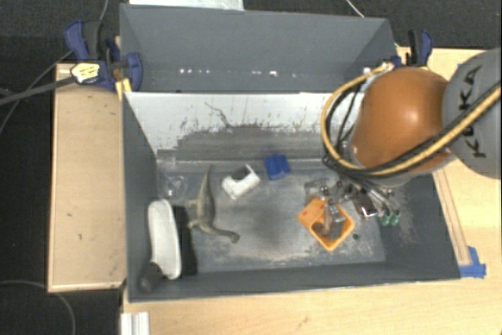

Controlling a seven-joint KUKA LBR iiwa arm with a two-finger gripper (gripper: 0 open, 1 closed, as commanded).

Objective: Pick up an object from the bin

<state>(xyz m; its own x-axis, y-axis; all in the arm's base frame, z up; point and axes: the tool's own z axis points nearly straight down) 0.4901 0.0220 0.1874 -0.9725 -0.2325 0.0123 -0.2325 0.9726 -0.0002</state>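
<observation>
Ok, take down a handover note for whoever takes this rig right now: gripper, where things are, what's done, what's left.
Gripper: low at the right of the bin, on the orange thing; grip cannot be judged.
Others: blue block and white piece mid-bin; grey-green toy and long white thing at left.
Done: gripper set on the orange thing.
Left: confirm the grasp, lift it out.

Gripper [336, 214] low in bin [259, 121], right side, directly over orange angular obj [320, 230] on floor. Blue block [276, 166] + small white piece [241, 184] mid-bin, near each other, not touching. Grey lizard-ish figure [205, 214] and long white obj [164, 239] at left.
</observation>
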